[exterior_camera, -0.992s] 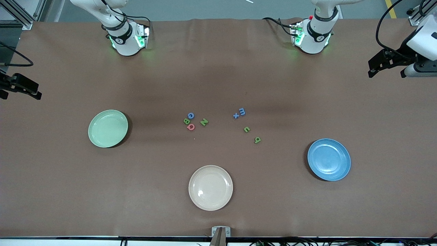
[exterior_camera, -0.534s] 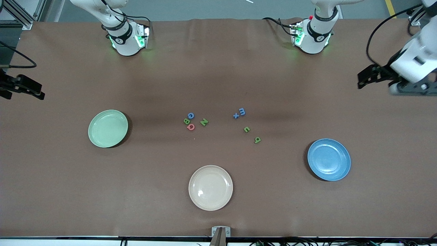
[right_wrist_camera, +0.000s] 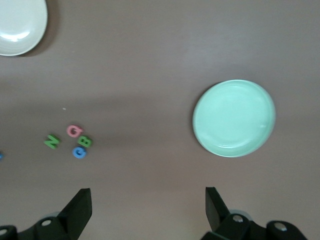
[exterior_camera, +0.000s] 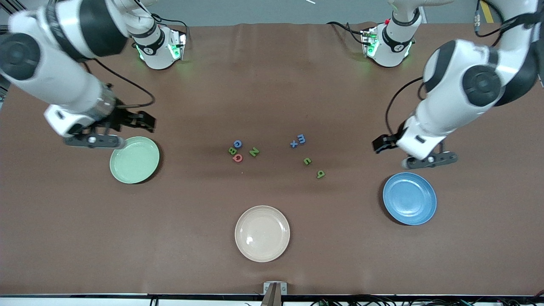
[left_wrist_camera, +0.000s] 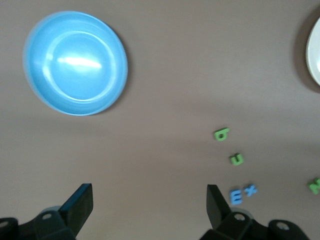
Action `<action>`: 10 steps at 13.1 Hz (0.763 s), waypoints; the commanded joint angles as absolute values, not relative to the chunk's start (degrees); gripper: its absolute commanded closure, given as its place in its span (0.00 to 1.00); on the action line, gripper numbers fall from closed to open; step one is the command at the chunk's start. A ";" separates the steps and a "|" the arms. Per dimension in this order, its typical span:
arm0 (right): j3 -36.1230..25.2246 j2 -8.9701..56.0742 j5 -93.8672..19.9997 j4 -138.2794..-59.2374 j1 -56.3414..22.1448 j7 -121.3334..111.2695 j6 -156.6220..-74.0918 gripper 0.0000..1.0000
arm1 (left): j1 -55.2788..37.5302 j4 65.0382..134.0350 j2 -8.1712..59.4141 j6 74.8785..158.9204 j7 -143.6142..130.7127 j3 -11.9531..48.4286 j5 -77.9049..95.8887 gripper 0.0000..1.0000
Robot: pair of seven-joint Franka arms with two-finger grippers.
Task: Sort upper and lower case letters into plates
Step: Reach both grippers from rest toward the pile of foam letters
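The mint green plate (exterior_camera: 134,160) lies toward the right arm's end of the table and the blue plate (exterior_camera: 409,198) toward the left arm's end, both bare, with the cream plate (exterior_camera: 262,233) between them and nearest the front camera. Two loose clusters of letters sit mid-table: capitals G (exterior_camera: 237,144), B (exterior_camera: 232,150), a pink one that looks like a Q (exterior_camera: 238,158) and N (exterior_camera: 254,151), and lowercase m (exterior_camera: 301,138), x (exterior_camera: 293,144), a green u or n (exterior_camera: 307,161) and b (exterior_camera: 320,174). The right gripper (exterior_camera: 142,121) hangs over the table just beside the green plate, the left gripper (exterior_camera: 382,143) hangs near the blue plate, and both have their fingers spread wide with nothing between them.
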State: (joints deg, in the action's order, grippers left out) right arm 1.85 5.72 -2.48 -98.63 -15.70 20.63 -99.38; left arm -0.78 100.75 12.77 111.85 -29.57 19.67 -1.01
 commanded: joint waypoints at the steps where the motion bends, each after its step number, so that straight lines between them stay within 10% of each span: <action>1: 1.32 5.79 -3.78 -107.03 -23.70 29.93 -109.65 0.00 | -5.52 100.90 18.52 117.92 -39.68 19.69 -5.86 0.00; 10: 1.32 25.20 -0.80 -105.14 -41.13 27.80 -131.56 0.00 | -13.27 99.05 38.31 137.27 -74.69 19.69 -21.18 0.06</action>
State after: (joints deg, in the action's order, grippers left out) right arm 1.89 21.64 -2.36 -108.72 -38.67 32.06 -130.89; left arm -12.09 100.87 35.53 135.55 -70.31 19.74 -19.71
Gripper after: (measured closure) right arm 0.000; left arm 0.022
